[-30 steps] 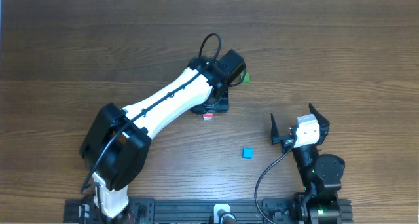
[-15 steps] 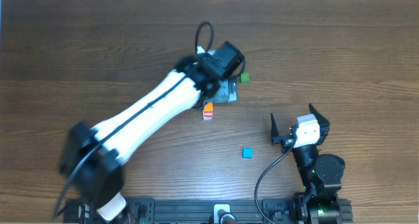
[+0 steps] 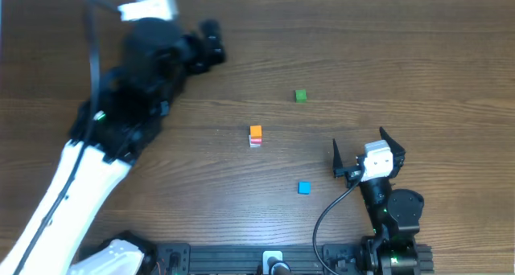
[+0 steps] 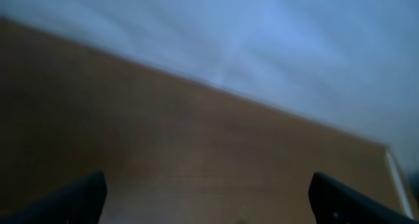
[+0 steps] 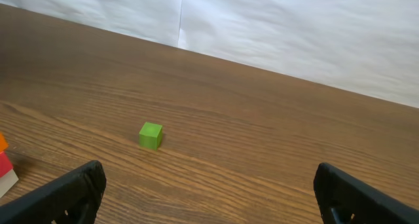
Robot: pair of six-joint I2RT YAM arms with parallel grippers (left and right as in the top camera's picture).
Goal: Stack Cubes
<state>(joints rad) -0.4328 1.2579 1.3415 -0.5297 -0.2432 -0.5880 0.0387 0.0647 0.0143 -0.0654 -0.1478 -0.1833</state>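
The orange cube (image 3: 255, 131) sits on top of a red cube (image 3: 255, 140) at the middle of the wooden table (image 3: 418, 50), the two forming a small upright stack. In the right wrist view a pale face shows under the red one, and I cannot tell whether it is a third cube. The green cube (image 3: 300, 96) stands alone on the table, farther off and to the right of the stack, well apart from it. The blue cube (image 3: 303, 187) lies nearer than the stack and also to its right, apart from everything else.

The right gripper (image 3: 364, 149) is to the right of the blue cube, close to its own base, with its two fingers spread wide and nothing between them. Its wrist view looks across the table toward the green cube, with the stack at the edge.

The left arm (image 3: 121, 138) rises over the far left part of the table, away from all the cubes. The left gripper (image 4: 206, 185) has its fingers apart and holds nothing; its wrist view is blurred, showing bare wood and a pale backdrop (image 4: 275, 40) behind the table
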